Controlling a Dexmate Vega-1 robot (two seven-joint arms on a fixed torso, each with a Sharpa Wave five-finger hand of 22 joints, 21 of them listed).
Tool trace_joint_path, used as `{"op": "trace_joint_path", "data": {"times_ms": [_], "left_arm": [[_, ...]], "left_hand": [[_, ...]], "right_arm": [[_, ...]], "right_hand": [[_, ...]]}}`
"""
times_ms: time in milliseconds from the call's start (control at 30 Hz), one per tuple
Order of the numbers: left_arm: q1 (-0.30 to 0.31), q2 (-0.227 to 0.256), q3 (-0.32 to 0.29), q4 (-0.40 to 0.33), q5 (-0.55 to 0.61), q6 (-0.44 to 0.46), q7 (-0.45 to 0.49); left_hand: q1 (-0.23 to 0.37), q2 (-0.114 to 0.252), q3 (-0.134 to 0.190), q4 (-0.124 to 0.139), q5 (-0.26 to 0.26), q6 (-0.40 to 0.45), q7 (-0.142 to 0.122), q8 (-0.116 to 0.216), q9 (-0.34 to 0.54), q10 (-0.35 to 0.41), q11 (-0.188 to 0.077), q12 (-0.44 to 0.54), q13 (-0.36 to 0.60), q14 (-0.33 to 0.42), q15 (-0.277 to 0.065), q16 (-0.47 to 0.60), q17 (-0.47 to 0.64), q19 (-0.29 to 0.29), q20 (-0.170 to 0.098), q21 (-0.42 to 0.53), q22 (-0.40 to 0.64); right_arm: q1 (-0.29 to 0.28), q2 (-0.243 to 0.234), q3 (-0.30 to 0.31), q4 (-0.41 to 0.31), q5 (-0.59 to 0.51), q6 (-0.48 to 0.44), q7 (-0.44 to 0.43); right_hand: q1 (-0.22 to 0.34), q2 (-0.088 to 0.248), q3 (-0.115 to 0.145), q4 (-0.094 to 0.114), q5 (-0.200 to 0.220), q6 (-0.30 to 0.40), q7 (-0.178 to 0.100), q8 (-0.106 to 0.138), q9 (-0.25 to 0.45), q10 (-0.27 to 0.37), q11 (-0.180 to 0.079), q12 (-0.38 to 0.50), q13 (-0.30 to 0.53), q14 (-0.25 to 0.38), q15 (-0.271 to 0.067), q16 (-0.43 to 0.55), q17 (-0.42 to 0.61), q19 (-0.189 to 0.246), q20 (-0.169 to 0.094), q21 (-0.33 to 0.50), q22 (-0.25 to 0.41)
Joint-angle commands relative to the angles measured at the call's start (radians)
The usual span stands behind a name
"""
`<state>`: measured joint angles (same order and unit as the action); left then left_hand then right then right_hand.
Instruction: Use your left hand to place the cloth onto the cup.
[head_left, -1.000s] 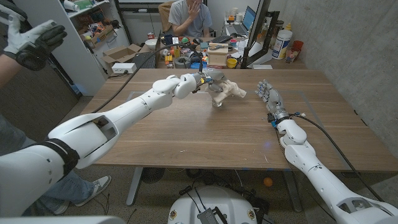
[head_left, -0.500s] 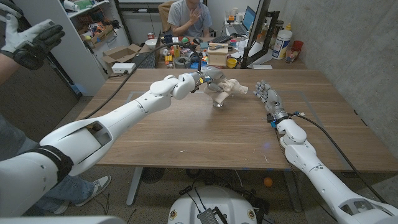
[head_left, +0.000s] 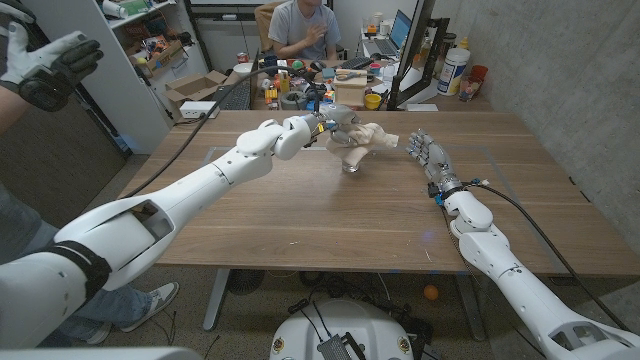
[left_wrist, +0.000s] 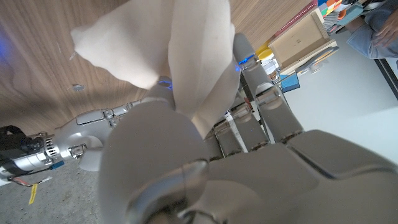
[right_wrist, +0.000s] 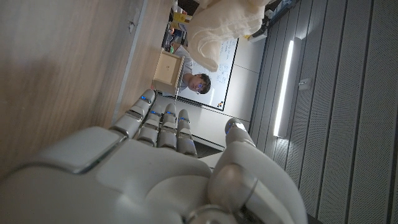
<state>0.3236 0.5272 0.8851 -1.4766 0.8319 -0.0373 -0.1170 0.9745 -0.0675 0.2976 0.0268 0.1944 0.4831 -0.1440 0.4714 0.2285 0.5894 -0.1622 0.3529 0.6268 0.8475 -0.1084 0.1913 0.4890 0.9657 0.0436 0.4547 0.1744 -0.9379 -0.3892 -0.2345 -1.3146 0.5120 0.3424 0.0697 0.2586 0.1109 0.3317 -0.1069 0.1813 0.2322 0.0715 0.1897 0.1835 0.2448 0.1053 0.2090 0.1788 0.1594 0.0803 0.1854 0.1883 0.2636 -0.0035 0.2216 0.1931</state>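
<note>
My left hand (head_left: 333, 124) grips a cream cloth (head_left: 366, 137) at the far middle of the wooden table (head_left: 300, 215). The cloth hangs down onto a small clear cup (head_left: 350, 165), which is partly hidden beneath it. In the left wrist view the cloth (left_wrist: 180, 50) runs up from between the fingers (left_wrist: 261, 106) of that hand. My right hand (head_left: 429, 156) is held above the table to the right of the cup, fingers apart, holding nothing. In the right wrist view the right hand (right_wrist: 155, 162) points toward the cloth (right_wrist: 227, 22).
A person (head_left: 305, 25) sits behind the table's far edge among several small items (head_left: 320, 92). A person's gloved hand (head_left: 45, 62) is raised at the far left. A black cable (head_left: 520, 215) trails from my right wrist across the table.
My left hand has risen slightly, while the cloth has stayed about in place on the cup. The right hand has stayed put.
</note>
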Motion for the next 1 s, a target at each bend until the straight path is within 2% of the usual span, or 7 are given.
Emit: {"op": "trace_joint_path", "data": {"times_ms": [33,167,267,433,567,733,1000], "left_arm": [[0.013,0.005,-0.014,-0.034,0.012,0.044,-0.046],[0.012,0.002,-0.014,-0.028,0.013,0.049,-0.045],[0.013,0.003,-0.016,-0.028,0.012,0.049,-0.038],[0.021,0.01,-0.031,-0.043,-0.001,0.057,-0.031],[0.038,0.026,-0.054,-0.07,-0.016,0.062,-0.013],[0.083,0.052,-0.117,-0.112,-0.097,0.053,0.026],[0.162,0.087,-0.235,-0.162,-0.291,0.029,0.068]], "left_hand": [[-0.03,-0.022,-0.011,0.012,0.015,-0.083,-0.007,-0.028,0.013,-0.067,0.016,-0.022,0.014,-0.033,0.012,-0.004,-0.001,-0.001,0.015,-0.016,0.002],[-0.057,-0.036,-0.022,0.024,0.031,-0.158,-0.009,-0.054,0.023,-0.163,0.034,-0.054,0.025,-0.081,0.035,-0.006,-0.002,-0.008,0.028,-0.037,0.003],[-0.069,-0.038,-0.026,0.03,0.04,-0.174,-0.01,-0.06,0.026,-0.203,0.045,-0.07,0.027,-0.139,0.047,-0.016,-0.006,-0.047,0.043,-0.063,0.004],[-0.091,-0.029,-0.03,0.044,0.048,-0.189,-0.006,-0.067,0.027,-0.218,0.052,-0.089,0.014,-0.25,0.08,-0.024,-0.024,-0.129,0.087,-0.11,0.007],[-0.103,-0.021,-0.031,0.052,0.052,-0.186,0.001,-0.067,0.028,-0.224,0.061,-0.1,0.005,-0.308,0.099,-0.023,-0.036,-0.183,0.114,-0.139,0.008],[-0.124,-0.006,-0.033,0.066,0.054,-0.19,0.011,-0.07,0.027,-0.239,0.073,-0.114,-0.003,-0.337,0.113,-0.017,-0.046,-0.216,0.127,-0.157,0.01],[-0.208,0.007,-0.062,0.113,0.049,-0.225,0.027,-0.089,0.026,-0.252,0.093,-0.131,-0.018,-0.349,0.126,-0.005,-0.061,-0.227,0.14,-0.169,0.013]], "right_arm": [[-0.01,-0.01,-0.003,-0.025,-0.006,-0.018,-0.015],[-0.011,-0.011,-0.003,-0.026,-0.006,-0.021,-0.017],[-0.011,-0.01,-0.003,-0.026,-0.005,-0.021,-0.018],[-0.013,-0.012,-0.003,-0.03,-0.007,-0.02,-0.021],[-0.014,-0.016,-0.002,-0.042,-0.01,-0.021,-0.025],[-0.018,-0.023,-0.005,-0.068,-0.02,-0.029,-0.038],[-0.021,-0.031,-0.016,-0.11,-0.034,-0.039,-0.054]], "right_hand": [[0.01,0.0,0.006,0.003,0.004,0.011,-0.002,0.005,0.003,0.011,0.002,0.001,0.003,0.009,-0.003,0.008,0.003,0.011,-0.001,-0.001,0.002],[0.009,0.0,0.005,0.003,0.004,0.014,-0.002,0.006,0.003,0.012,0.002,0.002,0.003,0.009,-0.004,0.008,0.003,0.011,-0.001,-0.001,0.002],[0.009,0.0,0.005,0.003,0.004,0.014,-0.003,0.006,0.003,0.014,0.002,0.002,0.003,0.01,-0.003,0.008,0.003,0.011,-0.001,-0.001,0.002],[0.009,0.0,0.005,0.003,0.003,0.015,-0.002,0.007,0.003,0.014,0.003,0.002,0.003,0.01,-0.003,0.008,0.003,0.012,-0.001,-0.001,0.002],[0.009,0.0,0.005,0.003,0.003,0.016,-0.003,0.007,0.003,0.014,0.002,0.002,0.003,0.01,-0.003,0.008,0.003,0.012,-0.001,-0.001,0.002],[0.009,-0.001,0.005,0.003,0.003,0.016,-0.004,0.006,0.003,0.015,0.002,0.002,0.003,0.01,-0.003,0.007,0.003,0.011,0.0,-0.001,0.002],[0.01,-0.001,0.006,0.002,0.004,0.018,-0.004,0.007,0.003,0.016,0.002,0.002,0.003,0.009,-0.003,0.006,0.003,0.01,0.001,-0.002,0.002]]}}
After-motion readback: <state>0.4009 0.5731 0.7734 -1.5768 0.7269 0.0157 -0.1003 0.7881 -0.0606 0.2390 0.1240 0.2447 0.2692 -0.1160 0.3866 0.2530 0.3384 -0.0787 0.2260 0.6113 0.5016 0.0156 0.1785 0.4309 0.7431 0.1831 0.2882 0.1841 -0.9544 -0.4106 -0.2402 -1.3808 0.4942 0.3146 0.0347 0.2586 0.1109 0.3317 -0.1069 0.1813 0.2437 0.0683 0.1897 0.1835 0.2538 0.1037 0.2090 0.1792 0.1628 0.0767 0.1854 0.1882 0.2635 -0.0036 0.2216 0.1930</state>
